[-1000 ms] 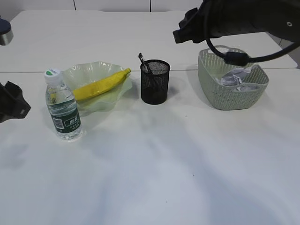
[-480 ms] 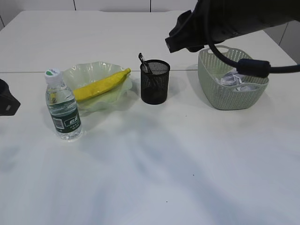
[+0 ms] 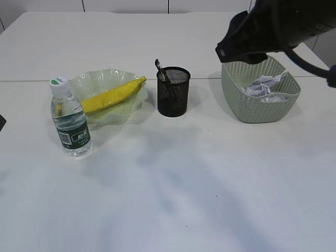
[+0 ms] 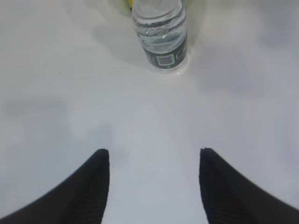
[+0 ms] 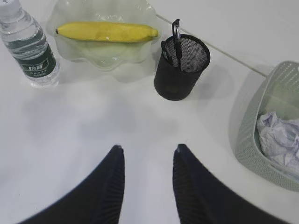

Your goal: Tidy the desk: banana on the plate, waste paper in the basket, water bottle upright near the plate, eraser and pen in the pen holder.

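The banana (image 3: 113, 94) lies on the pale green plate (image 3: 84, 80). Just in front of the plate's left side, the water bottle (image 3: 70, 119) stands upright. A pen (image 3: 160, 70) sticks out of the black mesh pen holder (image 3: 173, 92). The eraser is hidden. Crumpled waste paper (image 3: 265, 86) fills the green basket (image 3: 260, 107). My left gripper (image 4: 153, 151) hangs open and empty over bare table, with the bottle (image 4: 161, 35) ahead of it. My right gripper (image 5: 148, 148) is also open and empty, well short of the pen holder (image 5: 182, 67), banana (image 5: 107, 31) and basket (image 5: 247, 135).
The right arm (image 3: 273, 26) hovers high above the basket's back left corner. A seam (image 3: 31, 80) in the white tabletop runs behind the plate. The wide white tabletop (image 3: 173, 189) spreads in front of the objects.
The right arm has drawn back to the right, toward the basket. The left arm has slid off the left edge of the exterior view. No object has moved.
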`<move>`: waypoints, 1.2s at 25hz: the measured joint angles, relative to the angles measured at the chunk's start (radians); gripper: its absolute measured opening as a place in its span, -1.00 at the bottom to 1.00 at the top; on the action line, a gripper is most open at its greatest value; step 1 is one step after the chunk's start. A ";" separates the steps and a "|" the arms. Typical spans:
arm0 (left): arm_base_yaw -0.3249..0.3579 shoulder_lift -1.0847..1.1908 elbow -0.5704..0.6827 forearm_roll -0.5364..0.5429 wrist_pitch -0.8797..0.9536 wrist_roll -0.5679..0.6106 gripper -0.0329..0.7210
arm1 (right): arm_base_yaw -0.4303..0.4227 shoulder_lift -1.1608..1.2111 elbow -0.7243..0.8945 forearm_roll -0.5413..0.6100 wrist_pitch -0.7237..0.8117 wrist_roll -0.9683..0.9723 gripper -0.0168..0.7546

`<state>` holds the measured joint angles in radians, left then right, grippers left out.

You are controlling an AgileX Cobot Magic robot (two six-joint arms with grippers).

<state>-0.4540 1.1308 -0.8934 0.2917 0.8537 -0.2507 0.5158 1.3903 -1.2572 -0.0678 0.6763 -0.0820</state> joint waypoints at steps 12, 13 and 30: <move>0.000 -0.203 0.000 -0.044 0.136 0.000 0.24 | 0.000 -0.126 0.000 0.002 0.217 -0.011 -0.14; 0.000 -0.222 0.000 -0.055 0.142 0.000 0.24 | 0.000 -0.141 0.000 0.004 0.224 -0.011 -0.13; 0.000 -0.501 0.000 -0.089 0.327 0.032 0.40 | 0.000 -0.429 0.000 0.035 0.454 -0.029 -0.12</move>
<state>-0.4540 0.6301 -0.8934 0.2028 1.1802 -0.2185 0.5158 0.9615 -1.2572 -0.0330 1.1303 -0.1115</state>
